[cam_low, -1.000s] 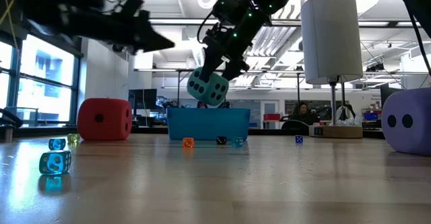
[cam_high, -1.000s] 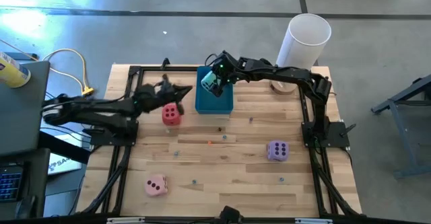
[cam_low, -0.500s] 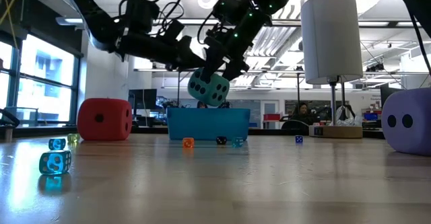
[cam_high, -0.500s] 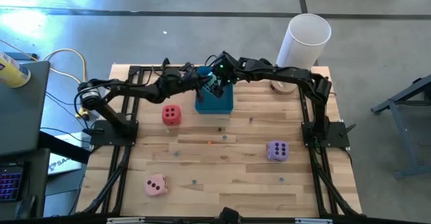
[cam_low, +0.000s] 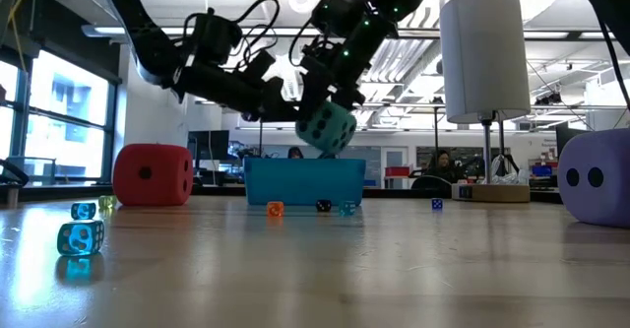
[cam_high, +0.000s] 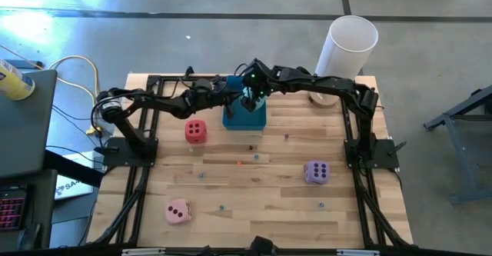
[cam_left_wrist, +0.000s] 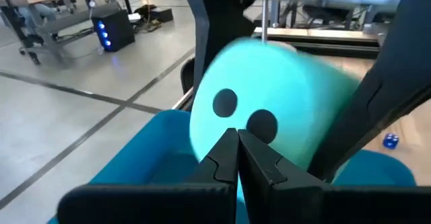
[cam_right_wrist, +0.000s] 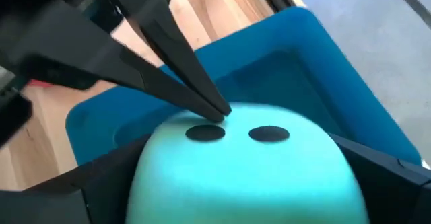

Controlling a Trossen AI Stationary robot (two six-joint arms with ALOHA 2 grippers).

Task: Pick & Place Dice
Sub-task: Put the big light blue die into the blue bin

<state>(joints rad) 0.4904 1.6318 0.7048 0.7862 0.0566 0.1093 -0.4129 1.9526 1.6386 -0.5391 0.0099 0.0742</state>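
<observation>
Teal die (cam_high: 247, 99) sits between the right gripper's (cam_high: 250, 98) fingers over the blue tray (cam_high: 244, 118) in the high view, not released yet. Left gripper (cam_high: 234, 96) reaches in beside it. Red die (cam_high: 196, 131), purple die (cam_high: 316, 171) and pink die (cam_high: 177, 211) lie loose on the surface (cam_high: 261, 187), well apart, so three look left to do.

Low view: teal die hangs just above the tray rim, tilted, right fingers spread wide around it.

Left wrist view: left fingers (cam_left_wrist: 222, 160) pressed together, holding nothing, tips at the pip face.

Right wrist view: closed left tips touch the die's top edge; tray directly beneath. Tray contents can't be seen.
</observation>
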